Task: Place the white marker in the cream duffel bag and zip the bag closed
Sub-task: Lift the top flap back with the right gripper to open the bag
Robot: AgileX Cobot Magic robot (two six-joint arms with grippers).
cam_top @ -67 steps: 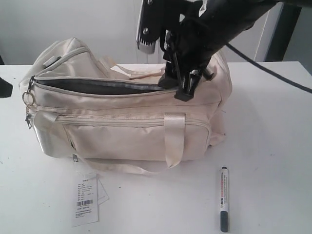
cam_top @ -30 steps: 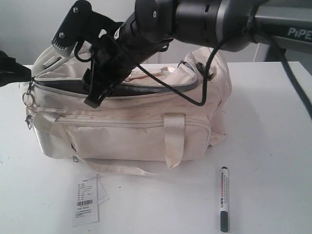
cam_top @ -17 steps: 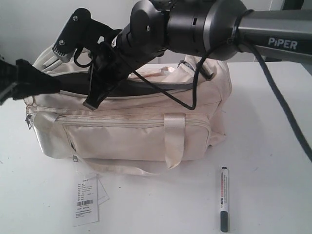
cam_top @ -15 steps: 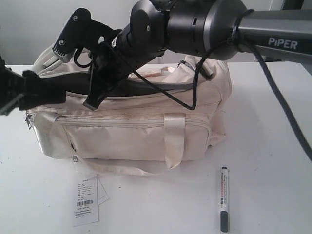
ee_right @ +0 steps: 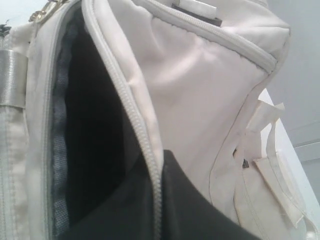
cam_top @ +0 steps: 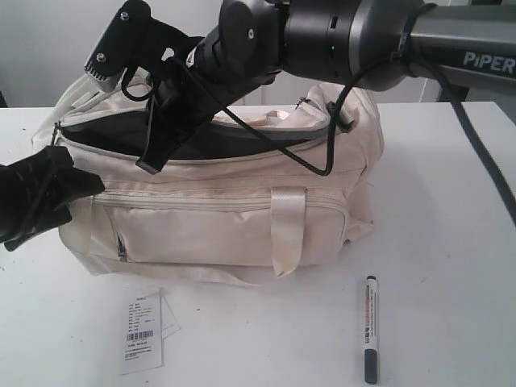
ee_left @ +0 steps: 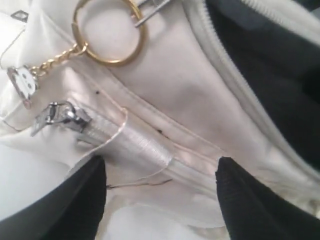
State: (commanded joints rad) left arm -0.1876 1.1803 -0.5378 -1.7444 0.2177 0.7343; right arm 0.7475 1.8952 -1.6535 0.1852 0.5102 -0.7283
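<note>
The cream duffel bag (cam_top: 226,230) stands mid-table with its top zip undone and black lining showing. My right gripper (cam_top: 150,164) reaches across to the left part of the opening. In the right wrist view the gripper (ee_right: 159,172) is shut on the zipper edge of the bag (ee_right: 200,95). My left gripper (cam_top: 78,189) is at the bag's left end. Its fingers (ee_left: 82,200) stand open either side of a fold of the bag (ee_left: 190,95). The white marker (cam_top: 370,327) lies on the table in front of the bag's right end, apart from both grippers.
A white barcode tag (cam_top: 143,331) lies on the table at the front left. A gold ring (ee_left: 110,30), a small charm (ee_left: 20,82) and a zip pull (ee_left: 60,117) hang at the bag's left end. The right arm's cable (cam_top: 318,165) loops over the bag's top.
The left gripper came in from the left edge and dropped lower against the bag's left end. The right gripper moved along the opening and now holds its edge; the mouth gapes wider.
</note>
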